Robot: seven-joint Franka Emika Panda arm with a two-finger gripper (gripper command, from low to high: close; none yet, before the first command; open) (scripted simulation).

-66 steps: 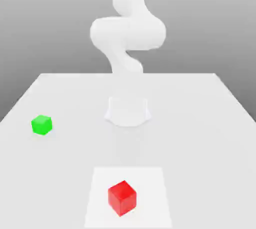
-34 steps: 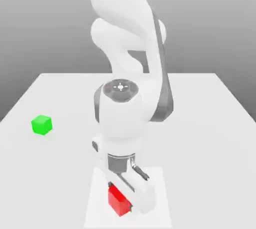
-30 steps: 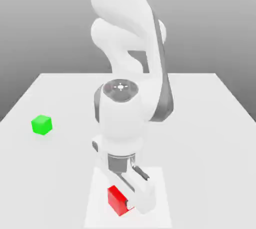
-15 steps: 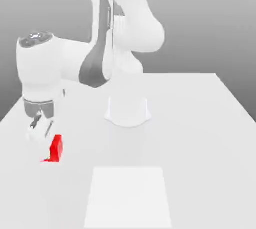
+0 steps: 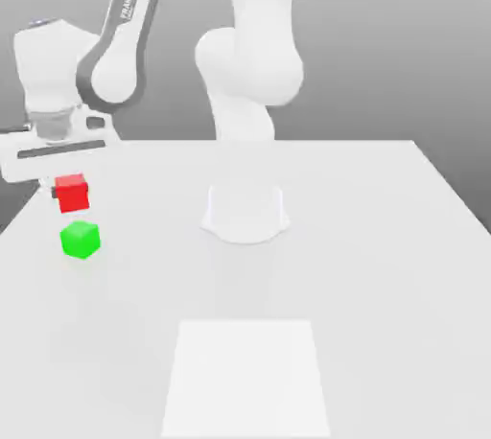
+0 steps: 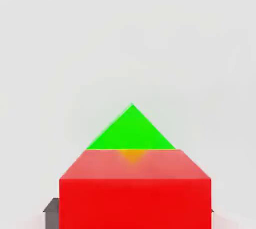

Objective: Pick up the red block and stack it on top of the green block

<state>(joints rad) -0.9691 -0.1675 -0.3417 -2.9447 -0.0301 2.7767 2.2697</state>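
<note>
The small bright red cube (image 5: 72,193) hangs pinched in the jaws of the white arm's gripper (image 5: 59,188), held just above the bright green cube (image 5: 81,240) on the white tabletop (image 5: 384,255), seemingly lined up for stacking.

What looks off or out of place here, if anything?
Nothing stands out. The red block hangs in the gripper above the green block, with a gap between them in the exterior view. The green block sits flat on the table. Nothing looks tipped or damaged.
</note>
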